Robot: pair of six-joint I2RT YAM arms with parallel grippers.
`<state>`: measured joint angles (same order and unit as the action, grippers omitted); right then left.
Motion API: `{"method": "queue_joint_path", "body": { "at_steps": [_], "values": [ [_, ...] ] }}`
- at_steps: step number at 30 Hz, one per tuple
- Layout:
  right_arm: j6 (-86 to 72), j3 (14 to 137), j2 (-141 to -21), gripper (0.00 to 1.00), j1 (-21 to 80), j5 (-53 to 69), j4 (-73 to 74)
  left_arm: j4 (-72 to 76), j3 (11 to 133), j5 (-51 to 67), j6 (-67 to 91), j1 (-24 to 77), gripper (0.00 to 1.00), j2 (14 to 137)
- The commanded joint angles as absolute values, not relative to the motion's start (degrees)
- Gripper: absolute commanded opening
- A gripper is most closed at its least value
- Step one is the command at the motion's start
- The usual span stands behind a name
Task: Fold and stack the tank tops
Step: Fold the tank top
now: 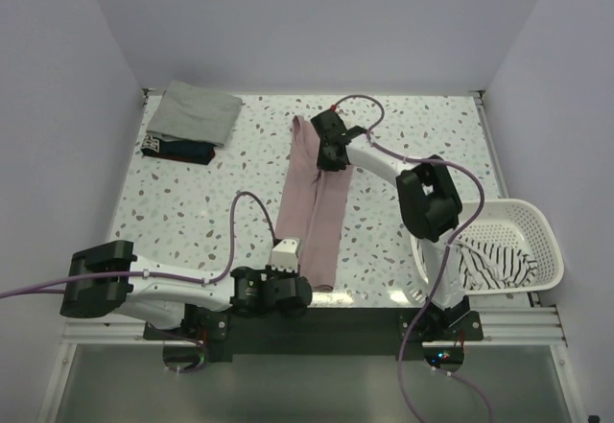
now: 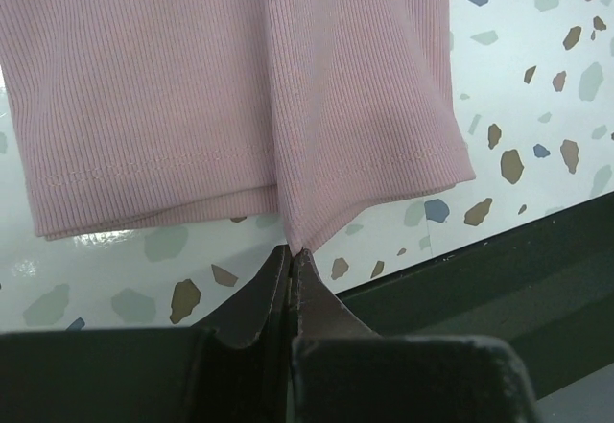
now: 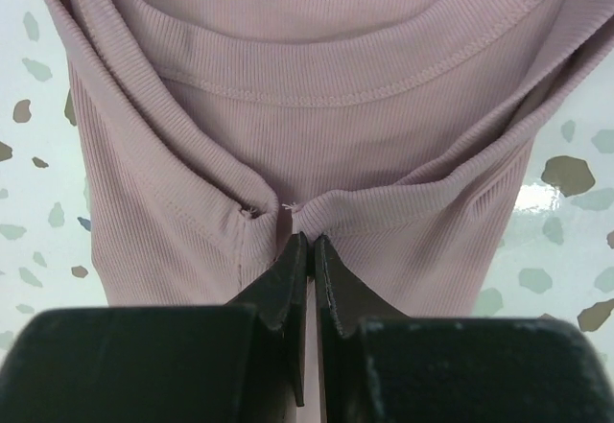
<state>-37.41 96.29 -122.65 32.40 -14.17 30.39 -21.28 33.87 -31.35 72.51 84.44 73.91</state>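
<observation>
As seen from overhead, the dusty pink tank top (image 1: 312,202) forms a long narrow strip down the middle of the desk (image 1: 192,212), running from the far centre to the near edge. My left fingers (image 2: 286,274) are pressed together on its hem at the near end, pinching a small point of the ribbed cloth; two layers of hem show beside the pinch. My right fingers (image 3: 297,265) are likewise closed at the far end, nipping the gathered edges just below the neckline. Whether the strip rests on the desk or hangs just above it, I cannot tell. The grey-green tank top (image 1: 197,111) lies folded at the far left corner, on top of the dark navy one (image 1: 182,150). The striped tank top (image 1: 494,265) sits crumpled in the white basket (image 1: 537,222) at the right
</observation>
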Motion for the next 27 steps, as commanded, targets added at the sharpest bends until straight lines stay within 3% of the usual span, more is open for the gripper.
{"method": "queue_joint_path", "body": {
  "at_steps": [1,9,12,14,15,18,23,27],
  "values": [
    [-38.0,100.0,-123.9,0.0,32.7,-17.8,29.6,-23.6,34.7,-31.0,73.9,84.7,0.0,73.6],
    [-37.3,101.1,-125.2,0.01,33.3,-18.7,30.7,-22.9,34.9,-30.1,72.4,84.6,0.0,74.3],
    [-35.9,100.9,-124.5,0.22,33.3,-19.0,30.3,-23.2,36.0,-29.9,71.2,84.1,0.03,73.7],
    [-35.0,101.5,-124.1,0.28,33.3,-18.7,30.1,-23.7,36.9,-29.9,70.5,84.1,0.11,73.5],
    [-34.6,101.7,-123.6,0.36,33.3,-18.5,29.9,-24.3,37.4,-30.0,70.1,84.0,0.22,73.4],
    [-33.1,102.8,-122.6,0.47,33.3,-18.2,29.8,-27.0,39.9,-30.3,69.2,84.0,0.31,72.5],
    [-30.7,105.9,-120.5,0.55,33.0,-20.6,32.7,-32.9,44.7,-32.4,68.2,83.3,0.36,68.0],
    [-31.1,105.2,-117.6,0.54,31.1,-21.1,34.4,-32.6,45.8,-29.7,63.1,74.1,0.31,62.9]
  ]
}}
